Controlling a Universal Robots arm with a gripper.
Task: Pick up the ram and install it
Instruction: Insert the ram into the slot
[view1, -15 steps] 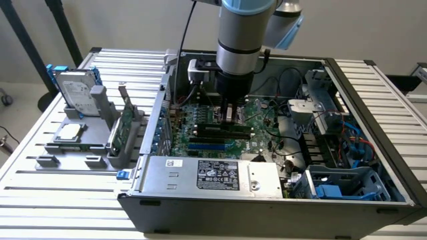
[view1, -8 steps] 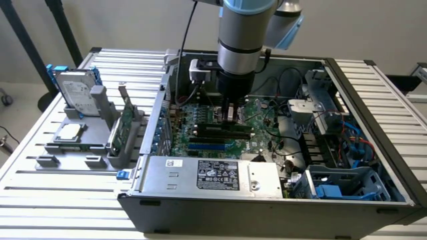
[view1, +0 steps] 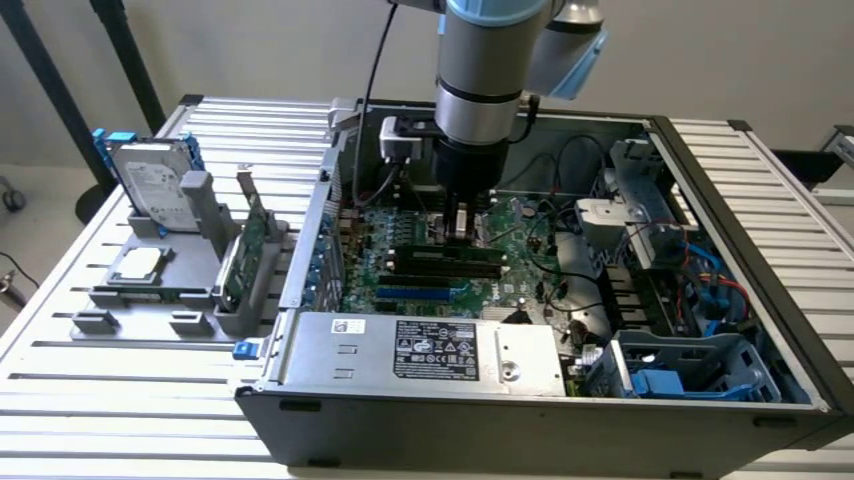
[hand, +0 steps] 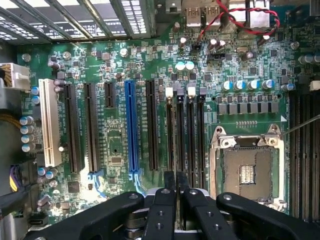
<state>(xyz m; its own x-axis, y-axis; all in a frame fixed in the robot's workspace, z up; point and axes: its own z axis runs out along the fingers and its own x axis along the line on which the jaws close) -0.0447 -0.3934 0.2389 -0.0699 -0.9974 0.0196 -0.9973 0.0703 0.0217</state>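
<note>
My gripper (view1: 463, 232) reaches straight down into the open computer case (view1: 747, 200), over the memory slots (hand: 195, 135) of the motherboard (view1: 400, 285). The ram (view1: 427, 251) is a long thin green stick standing on edge along one of these slots, right under the fingertips. In the wrist view the two black fingers (hand: 162, 210) are nearly together, with the ram's thin top edge (hand: 176, 162) running out from between them in line with a slot. The gripper (hand: 176, 181) is shut on the ram. I cannot tell how deep the ram sits in the slot.
The empty CPU socket (hand: 247, 170) lies beside the memory slots, with black, blue (hand: 131, 125) and white (hand: 48, 122) expansion slots on the other side. The power supply (view1: 427, 350) lies at the case front. At the exterior view's left, a grey holder (view1: 200, 250) carries a hard drive (view1: 147, 185) and a green card (view1: 240, 262).
</note>
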